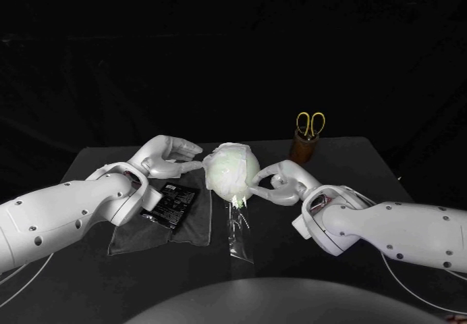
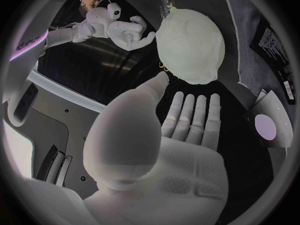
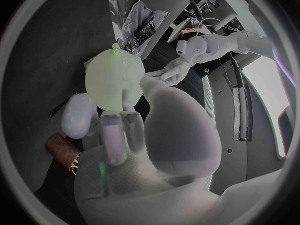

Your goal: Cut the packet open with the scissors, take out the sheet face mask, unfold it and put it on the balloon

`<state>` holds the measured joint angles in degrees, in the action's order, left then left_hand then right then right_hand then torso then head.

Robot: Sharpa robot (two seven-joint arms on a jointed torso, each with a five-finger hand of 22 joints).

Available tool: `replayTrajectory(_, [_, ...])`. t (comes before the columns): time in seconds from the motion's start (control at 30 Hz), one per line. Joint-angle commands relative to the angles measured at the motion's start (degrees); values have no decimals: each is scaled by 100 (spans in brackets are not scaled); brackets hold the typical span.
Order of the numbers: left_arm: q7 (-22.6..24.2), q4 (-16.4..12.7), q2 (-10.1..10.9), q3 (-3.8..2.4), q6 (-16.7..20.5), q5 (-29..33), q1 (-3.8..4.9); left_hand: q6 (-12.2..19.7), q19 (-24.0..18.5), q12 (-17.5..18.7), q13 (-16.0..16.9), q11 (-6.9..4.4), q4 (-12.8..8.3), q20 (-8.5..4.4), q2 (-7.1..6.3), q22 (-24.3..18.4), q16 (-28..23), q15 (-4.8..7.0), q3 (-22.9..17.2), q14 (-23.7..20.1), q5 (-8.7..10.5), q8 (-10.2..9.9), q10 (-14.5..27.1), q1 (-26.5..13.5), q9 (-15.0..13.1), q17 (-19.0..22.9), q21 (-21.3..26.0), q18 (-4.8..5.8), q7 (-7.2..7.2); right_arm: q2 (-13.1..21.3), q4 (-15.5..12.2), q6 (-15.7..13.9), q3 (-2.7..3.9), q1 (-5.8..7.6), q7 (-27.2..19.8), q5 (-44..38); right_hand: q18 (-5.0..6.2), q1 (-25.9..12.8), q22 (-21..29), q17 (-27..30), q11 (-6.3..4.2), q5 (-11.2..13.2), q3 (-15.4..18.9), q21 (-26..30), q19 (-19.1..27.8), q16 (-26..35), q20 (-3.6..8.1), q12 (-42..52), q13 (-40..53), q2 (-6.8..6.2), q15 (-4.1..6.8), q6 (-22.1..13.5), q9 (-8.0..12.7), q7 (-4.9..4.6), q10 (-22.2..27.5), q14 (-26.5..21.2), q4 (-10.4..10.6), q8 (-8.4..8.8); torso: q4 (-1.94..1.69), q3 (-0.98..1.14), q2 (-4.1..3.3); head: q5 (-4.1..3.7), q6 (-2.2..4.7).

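The right hand (image 1: 277,183) grasps the pale green round balloon (image 1: 227,177), draped in a white sheet face mask (image 1: 233,150); the left hand (image 1: 167,156) is released, thumb touching it.

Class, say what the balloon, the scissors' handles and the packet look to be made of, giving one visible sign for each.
The balloon looks like thin rubber: pale green, translucent, with a knotted neck. The scissors have smooth yellow loop handles, probably plastic, though coated metal is possible. The packet seems to be black plastic or foil film: printed and lying flat.
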<state>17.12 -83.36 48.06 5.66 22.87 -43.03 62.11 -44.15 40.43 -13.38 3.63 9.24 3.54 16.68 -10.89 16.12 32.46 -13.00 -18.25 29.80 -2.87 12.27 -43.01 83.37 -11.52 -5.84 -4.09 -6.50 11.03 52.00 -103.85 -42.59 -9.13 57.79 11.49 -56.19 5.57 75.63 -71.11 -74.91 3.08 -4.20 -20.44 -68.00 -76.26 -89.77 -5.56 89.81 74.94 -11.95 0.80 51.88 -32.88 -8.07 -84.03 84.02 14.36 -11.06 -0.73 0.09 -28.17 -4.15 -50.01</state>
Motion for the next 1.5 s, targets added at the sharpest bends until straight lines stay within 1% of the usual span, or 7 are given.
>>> replayTrajectory(0.03, [-125, 58, -51, -5, 287, -704, -12, 493, -139, 197, -12, -79, 112, 0, -15, -87, -549, -132, 489, -450, 0, -195, 226, 207, 117, 156, 64, 179, -79, -19, -20, 107, 3, 4, -195, 188, -25, 88, -16, -1509, 32, -33, 31, -34, -60, -23, -1, 19, 1506, 37, -36, -10, -5, -15, -597, 598, -32, 38, 9, 7, -2, 25, 1])
replayTrajectory(0.07, [-144, 83, -70, -5, 300, -756, -16, 632, -262, 330, 21, -111, 536, -20, 124, -204, -1041, -181, 1026, -722, -18, -249, 280, 643, 147, 253, 26, 269, -114, -23, -26, 82, 3, 4, -226, 187, -27, 100, -25, -1509, 33, -37, 32, -43, -65, -23, -2, 19, 1506, 44, -37, -7, -5, -16, -597, 598, -39, 41, 14, 8, -3, 27, 1])
replayTrajectory(0.13, [-176, 118, -102, -4, 302, -837, -21, 792, -425, 465, 6, -117, 1034, -14, -36, -333, -1397, -106, 1207, -915, 2, -310, 387, 971, 179, 282, 46, 281, -138, -31, -33, 44, 3, 5, -268, 176, -27, 112, -27, -1509, 34, -40, 34, -44, -66, -23, -3, 19, 1506, 52, -38, -5, -4, -17, -597, 598, -47, 45, 16, 10, -4, 24, 1])
replayTrajectory(0.23, [-252, 160, -161, -3, 244, -984, -26, 1192, -798, 737, -56, -206, 1342, 12, -245, -503, -1840, -71, 1484, -1330, 2, -448, 1061, 1194, 269, 337, 88, 308, -179, -46, -39, -3, 3, 5, -316, 159, -26, 162, -30, -1509, 38, -52, 37, -43, -64, -23, -7, 19, 1506, 84, -42, 2, -2, -22, -597, 598, -79, 61, 16, 11, -2, 28, 1])
replayTrajectory(0.6, [-460, 288, -359, -3, 38, -1268, -30, 1111, -1083, 980, -100, -243, 1347, 18, -240, -656, -2072, 19, 1556, -1478, -4, -411, 1654, 1282, 229, 338, 94, 312, -190, -79, 8, -75, 3, 5, -289, 55, -22, 203, -20, -1509, 44, -59, 37, -25, -52, -23, -10, 19, 1506, 114, -47, 0, 3, -29, -597, 598, -107, 80, 6, 10, 0, -19, 1])
replayTrajectory(0.87, [-524, 438, -504, -10, -69, -1303, -30, 873, -1059, 1025, -88, -126, 1335, 17, -129, -702, -2150, 44, 1245, -1456, 2, -318, 1485, 1355, 156, 330, 74, 308, -87, -111, 93, -23, 3, 5, -162, -10, -2, 300, 42, -1509, 83, -67, 31, 71, 18, -23, -34, 19, 1506, 194, -78, -85, 51, -75, -597, 598, -185, 194, 10, 4, -3, -42, 1])
replayTrajectory(1.5, [-644, 710, -766, -14, -344, -1390, -28, 506, -1038, 1016, -63, -23, 1306, 13, 25, -763, -2178, 159, 1054, -1323, 7, -173, 1057, 1369, 48, 305, 68, 301, -21, -240, 226, 273, 0, -3, -34, -143, 0, 424, 19, -1509, 85, -80, -46, 65, 20, -23, -49, 19, 1506, 305, -87, 20, 91, -71, -597, 598, -293, 214, 7, 8, 3, -60, 1])
